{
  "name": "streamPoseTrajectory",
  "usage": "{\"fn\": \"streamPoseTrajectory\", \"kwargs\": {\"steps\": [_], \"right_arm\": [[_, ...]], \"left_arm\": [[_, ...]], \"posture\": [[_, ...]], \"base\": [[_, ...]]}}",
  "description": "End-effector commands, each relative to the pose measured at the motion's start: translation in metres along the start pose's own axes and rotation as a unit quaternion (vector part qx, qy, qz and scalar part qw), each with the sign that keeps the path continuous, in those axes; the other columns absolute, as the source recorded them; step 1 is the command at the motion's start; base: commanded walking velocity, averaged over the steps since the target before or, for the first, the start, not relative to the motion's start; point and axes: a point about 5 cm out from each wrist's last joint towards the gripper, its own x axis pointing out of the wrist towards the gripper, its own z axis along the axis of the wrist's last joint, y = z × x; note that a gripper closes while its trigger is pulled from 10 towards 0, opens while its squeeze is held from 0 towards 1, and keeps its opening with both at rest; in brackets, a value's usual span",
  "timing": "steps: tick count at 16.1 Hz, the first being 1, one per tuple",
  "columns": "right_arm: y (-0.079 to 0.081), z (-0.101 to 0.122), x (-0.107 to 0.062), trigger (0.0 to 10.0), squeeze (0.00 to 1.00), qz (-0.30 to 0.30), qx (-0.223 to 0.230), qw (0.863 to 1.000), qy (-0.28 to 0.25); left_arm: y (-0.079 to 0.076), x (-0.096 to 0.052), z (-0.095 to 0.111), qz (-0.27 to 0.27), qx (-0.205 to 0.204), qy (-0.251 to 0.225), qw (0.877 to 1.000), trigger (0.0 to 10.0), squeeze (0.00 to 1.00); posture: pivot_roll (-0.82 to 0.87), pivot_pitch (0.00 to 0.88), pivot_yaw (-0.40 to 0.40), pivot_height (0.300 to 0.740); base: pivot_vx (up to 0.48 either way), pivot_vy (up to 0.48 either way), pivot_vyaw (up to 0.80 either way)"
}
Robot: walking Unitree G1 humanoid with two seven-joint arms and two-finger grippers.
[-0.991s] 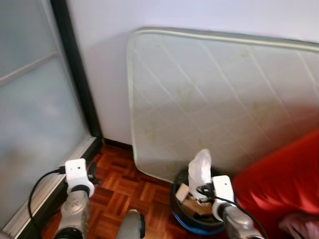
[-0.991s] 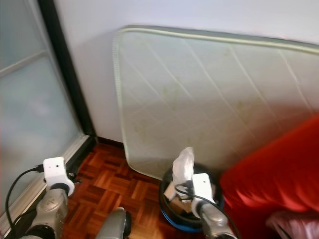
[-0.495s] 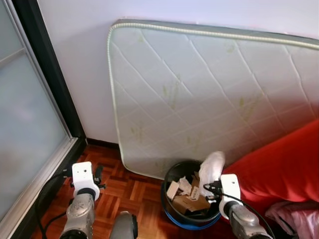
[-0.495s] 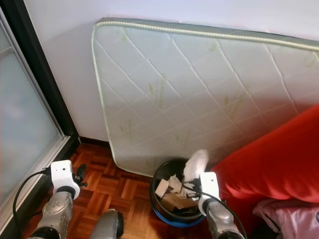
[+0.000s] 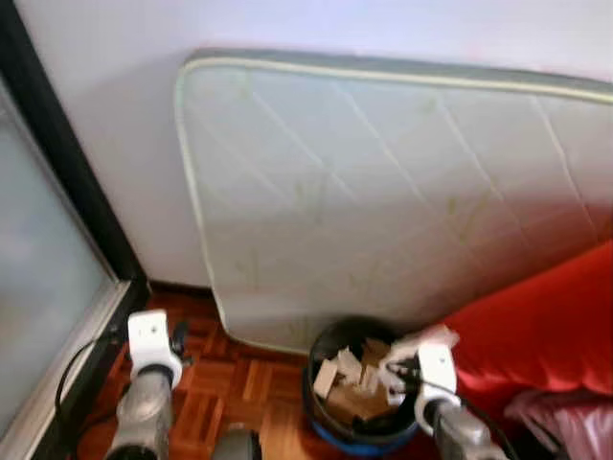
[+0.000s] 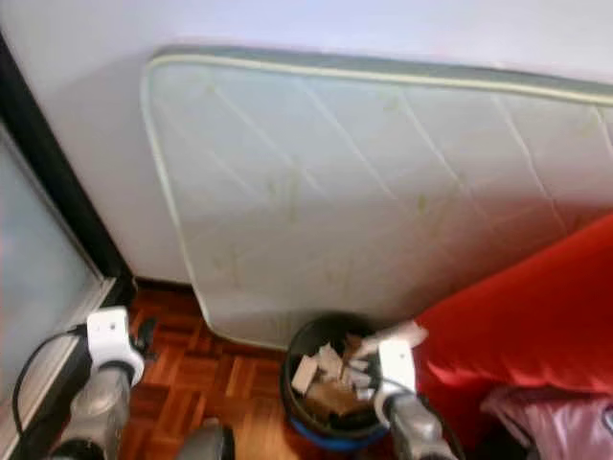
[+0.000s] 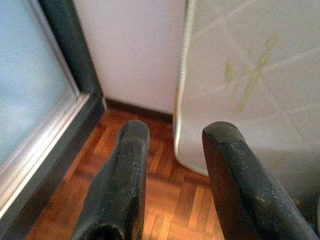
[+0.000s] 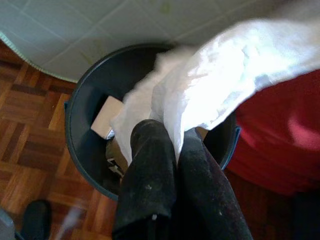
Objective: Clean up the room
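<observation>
A dark round bin (image 5: 322, 356) with a blue band holds cardboard scraps (image 5: 347, 383) and stands on the parquet at the foot of a leaning mattress. My right gripper (image 8: 174, 136) is shut on a crumpled white bag (image 8: 220, 80), holding it over the bin's rim (image 8: 82, 97) on the side towards the red sofa. In the left eye view the white bag (image 5: 428, 338) lies flat just above my right gripper (image 5: 410, 362). My left gripper (image 7: 175, 131) is open with nothing in it and hangs low over the floor (image 7: 175, 200), left of the bin.
A pale quilted mattress (image 5: 383, 192) leans on the white wall behind the bin. A red sofa cover (image 5: 541, 321) crowds the right, with pink cloth (image 5: 565, 412) below it. A black-framed glass sliding door (image 5: 48, 249) closes the left side. Parquet floor (image 5: 239, 383) lies between.
The view has swung about. The white bag, upright above the bin a second ago, now lies lower and tipped over towards the sofa, with the right gripper still shut on it.
</observation>
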Motion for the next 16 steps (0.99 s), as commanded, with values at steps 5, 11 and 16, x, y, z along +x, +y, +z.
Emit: {"fn": "streamPoseTrajectory", "kwargs": {"steps": [5,11,16], "right_arm": [[0.002,-0.009,-0.002,10.0,0.0,0.019,-0.058,0.998,0.027],[0.024,-0.014,0.0,10.0,0.0,0.086,-0.159,0.982,0.056],[0.042,0.014,0.007,10.0,0.0,0.126,-0.114,0.985,0.004]], "left_arm": [[-0.013,-0.011,-0.013,-0.01,-0.006,0.008,1.0,10.0,0.0],[-0.013,-0.017,-0.015,-0.015,-0.004,0.002,1.0,10.0,0.0],[-0.017,-0.022,-0.017,-0.02,-0.006,0.002,1.0,10.0,0.0]], "posture": [[0.11,0.162,-0.069,0.631],[0.12,0.228,-0.063,0.631],[0.13,0.269,-0.064,0.631]], "base": [[0.238,0.0,0.0],[0.0,0.0,0.0],[0.0,0.0,0.0]]}}
